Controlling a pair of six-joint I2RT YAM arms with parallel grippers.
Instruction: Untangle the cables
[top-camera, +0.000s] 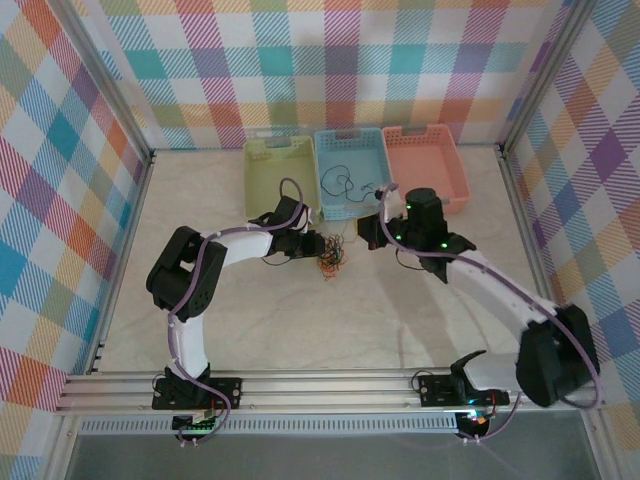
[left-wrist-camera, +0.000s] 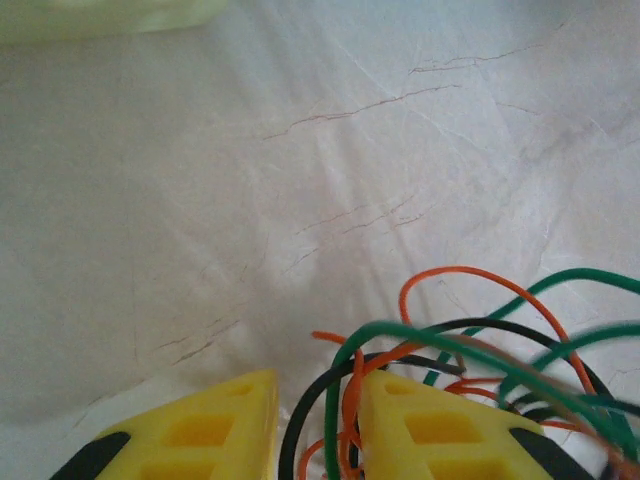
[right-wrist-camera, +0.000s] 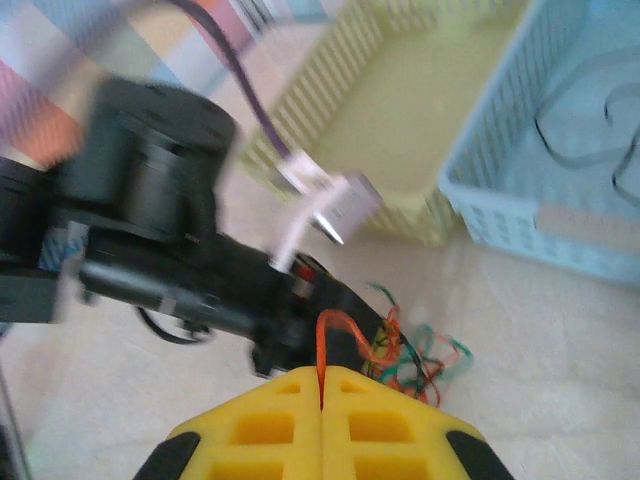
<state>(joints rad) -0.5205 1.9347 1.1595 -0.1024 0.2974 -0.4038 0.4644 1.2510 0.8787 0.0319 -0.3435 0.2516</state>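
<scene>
Right gripper (right-wrist-camera: 322, 415) has its yellow fingers pressed together, clamped on a single orange strand (right-wrist-camera: 322, 335) that rises out of the seam between them. From above it sits at about 2 o'clock of the cables (top-camera: 330, 262), which lie as a small knot on the tabletop (top-camera: 330, 330), just short of the baskets along the 12 o'clock edge. Left gripper (left-wrist-camera: 318, 435) comes in from 9 o'clock of that knot; its fingers are closed down on a bunch of green, black and orange wire, and the gap left between them is taken up by those strands, though how firmly they pinch I cannot tell. That arrangement reads as an anchor and a puller: one side pins the tangle low against the tabletop so that the other can draw one strand free without dragging the whole bundle along. A black cable (top-camera: 345, 186) already lies in the blue basket (right-wrist-camera: 520, 225), so sorting looks under way, with most of the knot yet to be separated
</scene>
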